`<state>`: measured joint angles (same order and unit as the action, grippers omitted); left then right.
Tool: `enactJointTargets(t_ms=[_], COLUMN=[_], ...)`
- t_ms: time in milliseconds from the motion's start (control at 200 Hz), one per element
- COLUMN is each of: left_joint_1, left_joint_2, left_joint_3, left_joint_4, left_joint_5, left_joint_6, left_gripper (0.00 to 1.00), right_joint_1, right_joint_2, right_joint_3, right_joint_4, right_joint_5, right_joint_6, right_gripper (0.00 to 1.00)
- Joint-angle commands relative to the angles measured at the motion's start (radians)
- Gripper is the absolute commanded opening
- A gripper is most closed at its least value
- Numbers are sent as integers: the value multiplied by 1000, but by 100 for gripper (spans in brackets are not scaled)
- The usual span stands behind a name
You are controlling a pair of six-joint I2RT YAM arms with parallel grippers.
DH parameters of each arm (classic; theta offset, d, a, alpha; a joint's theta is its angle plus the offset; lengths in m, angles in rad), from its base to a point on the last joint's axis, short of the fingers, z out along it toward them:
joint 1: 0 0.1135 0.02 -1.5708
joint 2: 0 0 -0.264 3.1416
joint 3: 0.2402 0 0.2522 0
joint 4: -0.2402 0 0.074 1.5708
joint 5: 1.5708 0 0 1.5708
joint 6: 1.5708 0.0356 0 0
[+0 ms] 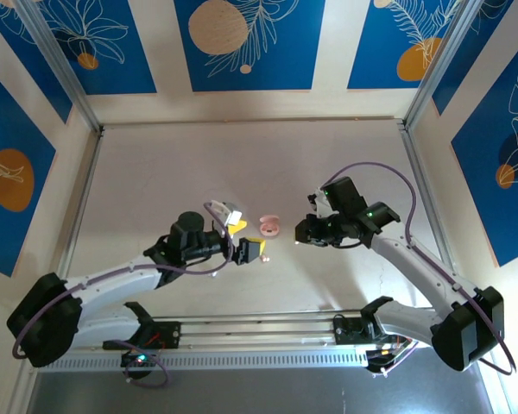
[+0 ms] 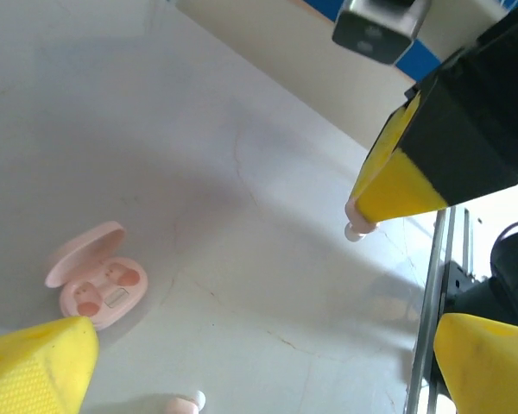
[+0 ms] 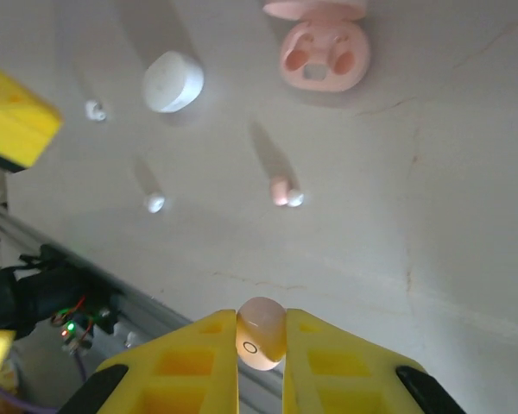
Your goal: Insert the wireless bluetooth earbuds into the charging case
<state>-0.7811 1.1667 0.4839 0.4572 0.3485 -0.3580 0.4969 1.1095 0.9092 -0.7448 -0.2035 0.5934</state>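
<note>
Right gripper [image 3: 261, 341]: clenched on pale pink plastic earbud [image 3: 261, 328], its sides hidden.
Left gripper [image 2: 263, 371]: released, fingers cut off at the frame edge.
Open pink pebble-shaped case [image 3: 321, 53]: on bench [image 3: 432, 216], lid cropped.

No words, brands or numbers can be read; a small ring mark is seen on one pink earbud [image 3: 261, 332].
</note>
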Motion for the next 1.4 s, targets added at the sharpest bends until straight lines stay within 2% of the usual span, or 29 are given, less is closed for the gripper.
enactJointTargets(t_ms=[0,290,475,580,840,1000,1396], left_joint_1=[-19,-20,-17,16,210,325,339], left_joint_2=[31,45,-23,-73,-71,-35,-85], left_joint_3=[42,38,-8,-34,-101,-145,-154], left_joint_4=[-28,-20,-14,-22,103,222,191], left_joint_5=[23,0,-132,-187,-36,61,60], left_joint_6=[56,60,71,50,-135,-258,-215], left_gripper=[100,100,100,100,100,100,100], right_joint_1=[-5,-5,25,48,83,85,98], right_joint_2=[-24,-5,72,132,311,440,623], right_joint_3=[-26,-7,50,90,187,247,340], right_joint_4=[11,-25,-43,-35,4,44,73], right_joint_5=[-96,-111,-28,29,147,153,226], right_joint_6=[4,-14,-21,-26,-48,-89,-149], right_gripper=[16,16,16,16,16,16,15])
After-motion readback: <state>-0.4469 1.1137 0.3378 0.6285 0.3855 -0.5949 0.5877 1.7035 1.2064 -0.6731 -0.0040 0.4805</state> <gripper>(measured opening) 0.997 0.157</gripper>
